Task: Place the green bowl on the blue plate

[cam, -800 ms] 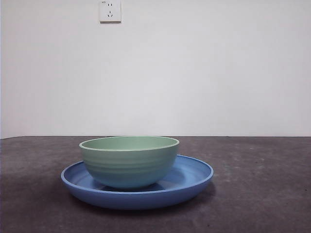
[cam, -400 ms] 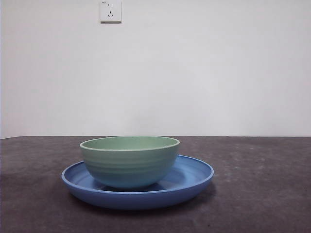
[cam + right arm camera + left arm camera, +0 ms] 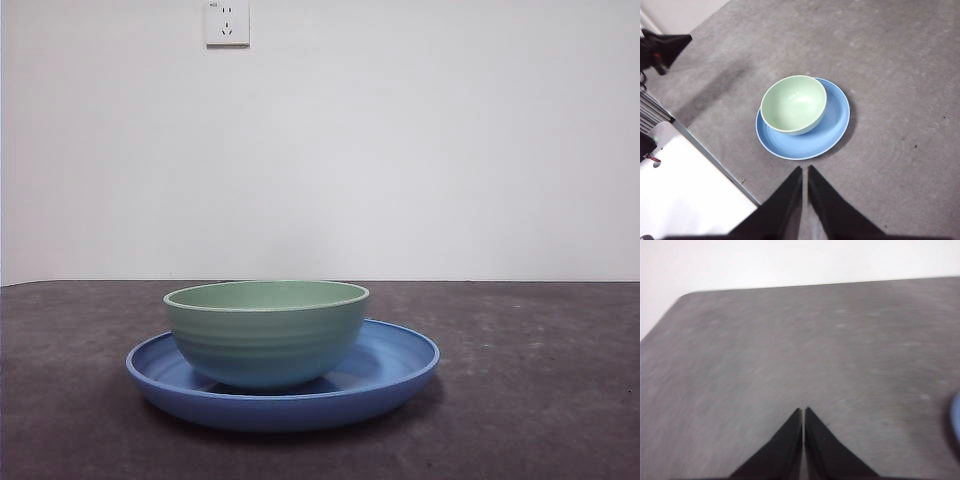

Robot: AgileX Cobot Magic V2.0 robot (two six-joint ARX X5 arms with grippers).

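The green bowl (image 3: 266, 332) stands upright on the blue plate (image 3: 395, 365), set toward the plate's left side in the front view. In the right wrist view the bowl (image 3: 793, 104) sits on the plate (image 3: 832, 125), off-centre. My right gripper (image 3: 804, 172) is shut and empty, well above and apart from the plate. My left gripper (image 3: 804, 412) is shut and empty over bare table; a sliver of the plate (image 3: 956, 420) shows at the picture's edge. No gripper shows in the front view.
The dark grey table (image 3: 540, 380) runs to a white wall with a power socket (image 3: 227, 22). In the right wrist view the other arm's black tip (image 3: 665, 47) and the table's edge (image 3: 705, 152) show.
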